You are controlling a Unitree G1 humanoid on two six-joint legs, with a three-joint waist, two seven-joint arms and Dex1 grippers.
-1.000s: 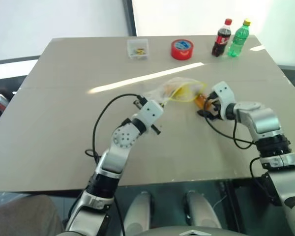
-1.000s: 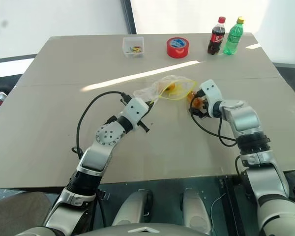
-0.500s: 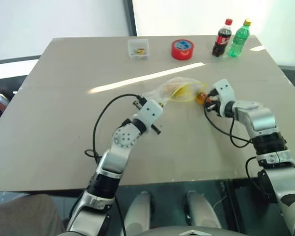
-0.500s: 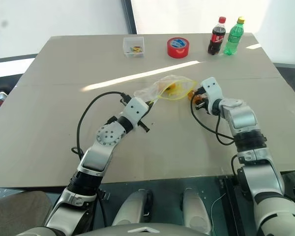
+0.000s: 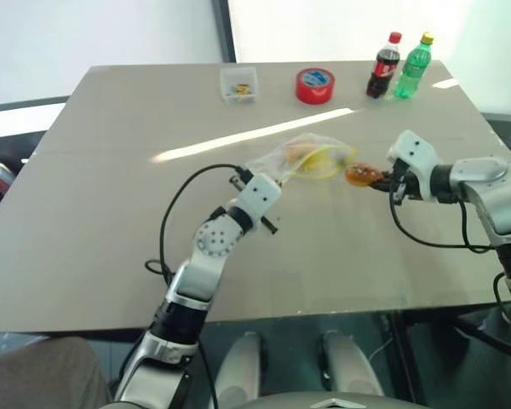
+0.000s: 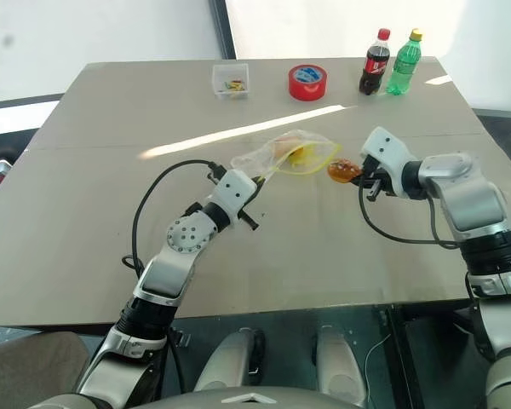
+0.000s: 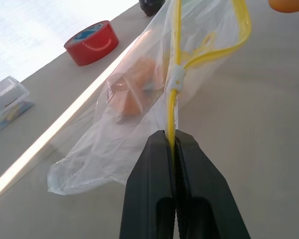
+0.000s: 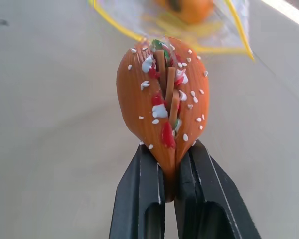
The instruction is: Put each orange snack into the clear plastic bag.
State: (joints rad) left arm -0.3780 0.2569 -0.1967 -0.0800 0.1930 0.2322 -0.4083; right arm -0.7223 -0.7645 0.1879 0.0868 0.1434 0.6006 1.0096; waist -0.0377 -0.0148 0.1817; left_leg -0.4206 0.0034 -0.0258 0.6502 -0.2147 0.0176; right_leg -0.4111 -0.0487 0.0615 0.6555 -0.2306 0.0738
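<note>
My right gripper (image 5: 381, 181) is shut on an orange snack (image 5: 358, 175), held just above the table to the right of the clear plastic bag (image 5: 307, 158). In the right wrist view the snack (image 8: 162, 102) stands up between the black fingers (image 8: 139, 199). My left gripper (image 7: 170, 144) is shut on the bag's yellow strip (image 7: 175, 79), holding that edge up. Another orange snack (image 7: 135, 87) lies inside the bag (image 7: 119, 119).
At the table's far edge stand a small clear tub (image 5: 239, 83), a red tape roll (image 5: 315, 85), a dark cola bottle (image 5: 383, 66) and a green bottle (image 5: 413, 66). Bare tabletop (image 5: 111, 170) stretches left and in front of the arms.
My right gripper closed on the orange snack beside the bag, lifted it off the table and drew it back to the right while rolling. The left gripper and bag stayed put.
</note>
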